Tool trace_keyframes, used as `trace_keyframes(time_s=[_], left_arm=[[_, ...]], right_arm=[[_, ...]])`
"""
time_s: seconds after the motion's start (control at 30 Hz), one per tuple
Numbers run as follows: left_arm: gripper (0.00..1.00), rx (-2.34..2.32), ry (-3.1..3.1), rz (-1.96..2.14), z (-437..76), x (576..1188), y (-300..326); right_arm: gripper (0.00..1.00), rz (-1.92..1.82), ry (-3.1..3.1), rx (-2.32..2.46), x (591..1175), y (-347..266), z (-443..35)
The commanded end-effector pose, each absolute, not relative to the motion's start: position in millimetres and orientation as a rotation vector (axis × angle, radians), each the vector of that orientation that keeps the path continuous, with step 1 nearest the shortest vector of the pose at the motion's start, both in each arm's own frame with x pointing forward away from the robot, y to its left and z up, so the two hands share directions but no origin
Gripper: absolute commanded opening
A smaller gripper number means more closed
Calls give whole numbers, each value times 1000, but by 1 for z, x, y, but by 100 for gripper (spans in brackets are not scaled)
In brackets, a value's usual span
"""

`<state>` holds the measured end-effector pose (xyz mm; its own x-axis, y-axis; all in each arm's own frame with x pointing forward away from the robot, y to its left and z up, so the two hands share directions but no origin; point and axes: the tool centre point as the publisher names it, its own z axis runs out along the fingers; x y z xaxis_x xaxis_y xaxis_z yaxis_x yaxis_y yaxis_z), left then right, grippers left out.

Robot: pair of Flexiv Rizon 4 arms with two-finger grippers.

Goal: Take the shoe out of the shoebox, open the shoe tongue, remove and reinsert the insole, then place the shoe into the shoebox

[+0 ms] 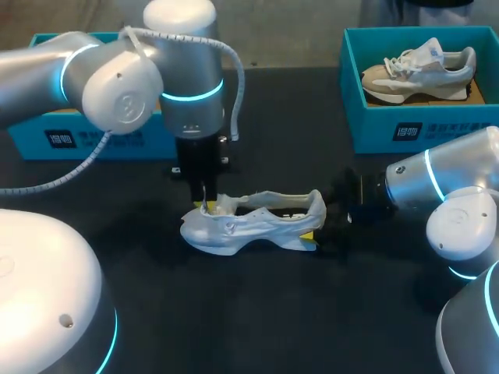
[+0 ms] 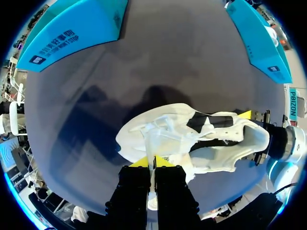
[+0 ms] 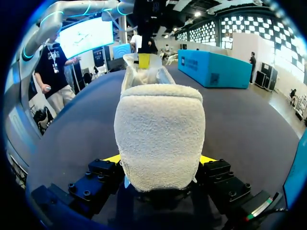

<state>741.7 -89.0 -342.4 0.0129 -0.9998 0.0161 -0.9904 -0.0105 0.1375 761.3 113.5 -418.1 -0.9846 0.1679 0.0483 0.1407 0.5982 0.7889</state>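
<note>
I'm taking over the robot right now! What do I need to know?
Left gripper: shut on the tongue of the white shoe, from above.
Right gripper: shut on the white shoe's heel.
The shoe sits upright on the table, out of the blue shoebox, where a beige shoe lies.
Done: shoe out. Left, it seems: finish opening the tongue, insole (hidden) out and back in, shoe into the box.

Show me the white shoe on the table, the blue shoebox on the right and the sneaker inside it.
white shoe [image 1: 242,227]: head view, side wall at midfoot.
shoebox [image 1: 374,125]: head view, front wall.
sneaker [image 1: 421,70]: head view, upper at midfoot.
</note>
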Motion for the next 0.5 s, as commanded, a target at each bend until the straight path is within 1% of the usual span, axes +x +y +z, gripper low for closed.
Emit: trace_keyframes(time_s=[0.03,0.07,0.1,0.13,0.2,0.23,0.27,0.3,0.33,0.5], left_arm=[[0,2152,-2126,-135,-356,743,-86],[3,2150,-2136,-134,-358,743,-86],[15,2148,-2137,-134,-360,743,-85],[24,2146,-2141,-136,-363,743,-85],[34,2143,-2136,-134,-367,743,-83],[40,2144,-2133,-136,-368,743,-83],[51,2146,-2123,-138,-370,742,-83],[94,2147,-2116,-138,-370,742,-82],[100,2148,-2114,-138,-371,742,-82],[100,2154,-2103,-138,-370,740,-81]], right_arm=[[0,1366,2780,269,763,111,-421],[0,1366,2780,269,763,111,-421],[0,1366,2780,269,763,111,-421],[0,1366,2780,269,763,111,-421],[0,1366,2780,269,763,111,-421],[0,1366,2780,269,763,111,-421],[0,1366,2780,269,763,111,-421],[0,1366,2780,269,763,111,-421],[0,1366,2780,269,763,111,-421],[0,1366,2780,269,763,111,-421]])
